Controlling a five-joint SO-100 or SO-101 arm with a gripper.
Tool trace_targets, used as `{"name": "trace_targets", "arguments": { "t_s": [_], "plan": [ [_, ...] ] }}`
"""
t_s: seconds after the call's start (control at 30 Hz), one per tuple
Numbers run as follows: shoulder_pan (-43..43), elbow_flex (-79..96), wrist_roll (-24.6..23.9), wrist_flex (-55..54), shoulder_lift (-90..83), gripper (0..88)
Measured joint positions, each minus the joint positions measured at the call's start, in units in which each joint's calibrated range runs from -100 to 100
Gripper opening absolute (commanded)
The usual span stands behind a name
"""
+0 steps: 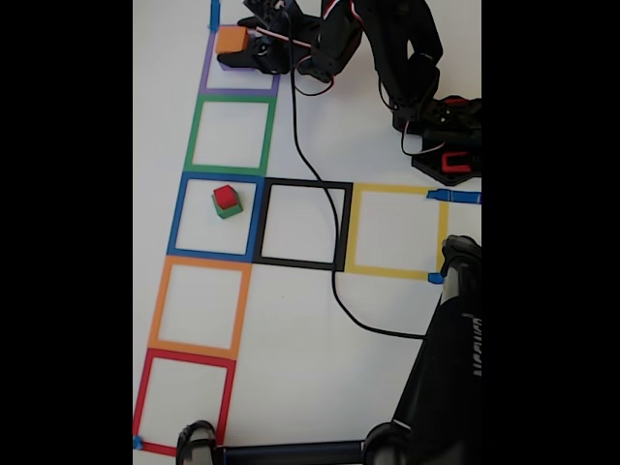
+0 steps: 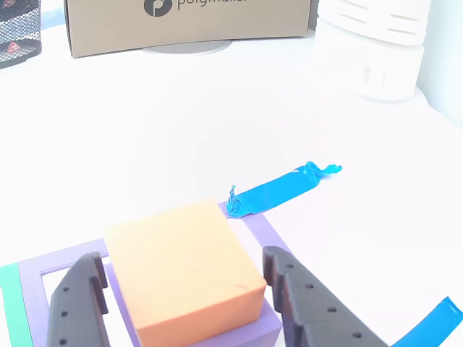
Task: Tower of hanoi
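An orange cube (image 1: 231, 40) sits on top of a purple cube (image 1: 235, 64) inside the purple tape square (image 1: 206, 76) at the top of the fixed view. The other view shows the orange cube (image 2: 184, 271) close up, on the purple cube (image 2: 249, 334). My gripper (image 1: 251, 48) (image 2: 181, 256) is open. Its black fingers (image 2: 79, 303) stand on either side of the orange cube with narrow gaps. Two squares lower, a small red cube (image 1: 225, 196) rests on a green cube (image 1: 229, 209) in the blue tape square (image 1: 178, 215).
Green (image 1: 194, 134), black (image 1: 344, 225), yellow (image 1: 392, 190), orange (image 1: 160, 308) and red (image 1: 184, 356) tape squares mark the white table. A black cable (image 1: 334, 281) crosses it. A black stand (image 1: 446, 358) fills the lower right. Beyond the cubes stand a cardboard box (image 2: 192, 25) and a white container (image 2: 372, 47).
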Motion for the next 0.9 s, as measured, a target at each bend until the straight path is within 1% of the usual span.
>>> {"name": "trace_targets", "arguments": {
  "t_s": [0.2, 0.5, 0.9],
  "plan": [
    [-0.6, 0.7, 0.0, 0.0, 0.1, 19.3],
    [-0.9, 0.7, -0.4, 0.0, 0.1, 13.1],
    [-2.9, 1.5, -0.2, 0.8, -1.3, 10.9]
  ]
}}
